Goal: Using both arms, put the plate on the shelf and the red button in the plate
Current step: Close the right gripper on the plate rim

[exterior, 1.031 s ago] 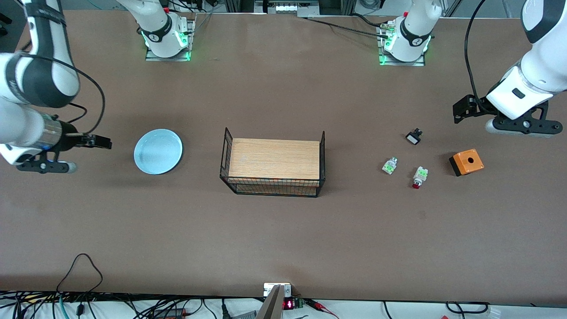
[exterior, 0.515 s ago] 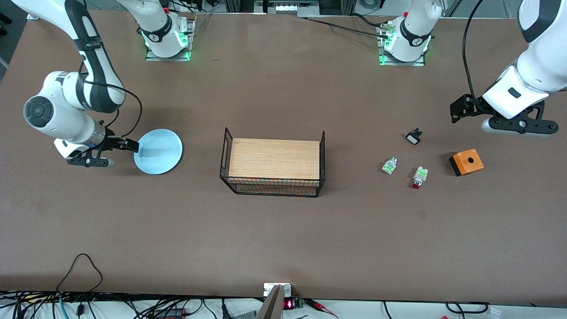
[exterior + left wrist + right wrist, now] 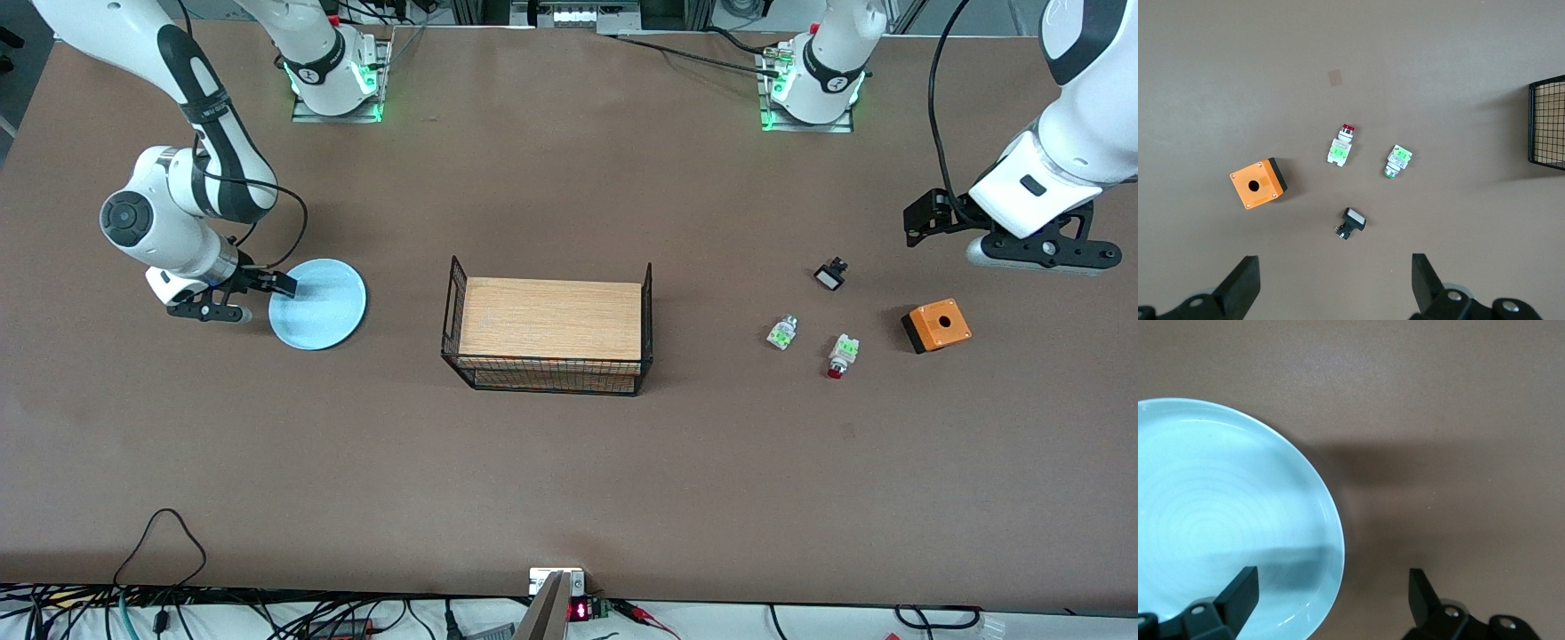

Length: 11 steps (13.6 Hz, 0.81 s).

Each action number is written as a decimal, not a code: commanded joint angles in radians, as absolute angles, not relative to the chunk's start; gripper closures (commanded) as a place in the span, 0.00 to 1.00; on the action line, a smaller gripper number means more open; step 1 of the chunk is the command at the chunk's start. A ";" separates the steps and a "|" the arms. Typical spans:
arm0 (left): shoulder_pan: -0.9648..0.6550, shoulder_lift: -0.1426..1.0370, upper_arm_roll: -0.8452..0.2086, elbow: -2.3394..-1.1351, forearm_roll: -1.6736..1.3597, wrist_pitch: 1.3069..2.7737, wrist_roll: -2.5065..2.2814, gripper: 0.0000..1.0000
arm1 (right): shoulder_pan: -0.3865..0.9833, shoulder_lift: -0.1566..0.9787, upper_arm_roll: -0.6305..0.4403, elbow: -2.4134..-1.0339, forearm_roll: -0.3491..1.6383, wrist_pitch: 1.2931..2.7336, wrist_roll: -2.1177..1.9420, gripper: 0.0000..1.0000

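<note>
The pale blue plate (image 3: 322,307) lies on the table toward the right arm's end. My right gripper (image 3: 213,313) is open and low at the plate's rim. In the right wrist view the plate (image 3: 1218,520) has its rim between the spread fingers of the right gripper (image 3: 1331,600). The red button (image 3: 839,354) lies on its side toward the left arm's end. My left gripper (image 3: 1040,255) is open and empty, up over the table beside the orange box. The left wrist view shows the red button (image 3: 1342,143) ahead of the left gripper (image 3: 1335,293).
A wire basket (image 3: 551,373) with a wooden floor stands mid-table; its corner shows in the left wrist view (image 3: 1548,123). Around the red button lie a green-white part (image 3: 781,332), a black-and-white part (image 3: 830,275) and an orange box with a hole (image 3: 936,325).
My right arm has swung in from the table's end toward the plate and dropped lower; its gripper now stands at the plate's rim. The left arm has barely moved.
</note>
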State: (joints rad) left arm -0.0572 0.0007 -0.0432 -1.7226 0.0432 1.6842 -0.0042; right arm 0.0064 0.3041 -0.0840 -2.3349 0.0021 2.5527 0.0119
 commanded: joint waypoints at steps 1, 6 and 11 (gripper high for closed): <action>-0.058 0.000 -0.046 -1.707 0.069 1.672 -0.003 0.00 | 0.002 0.325 -0.078 -2.336 -0.006 2.586 0.011 0.18; -0.060 0.008 -0.046 -1.697 0.069 1.672 -0.003 0.00 | 0.006 0.345 -0.078 -2.336 -0.006 2.615 0.011 0.49; -0.060 0.008 -0.046 -1.697 0.069 1.667 -0.003 0.00 | 0.002 0.331 -0.078 -2.336 -0.006 2.588 0.026 1.00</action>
State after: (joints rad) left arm -0.0571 0.0007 -0.0432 -1.7202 0.0432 1.6842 -0.0042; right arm 0.0069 0.3465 -0.0815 -2.3341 0.0021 2.6026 0.0119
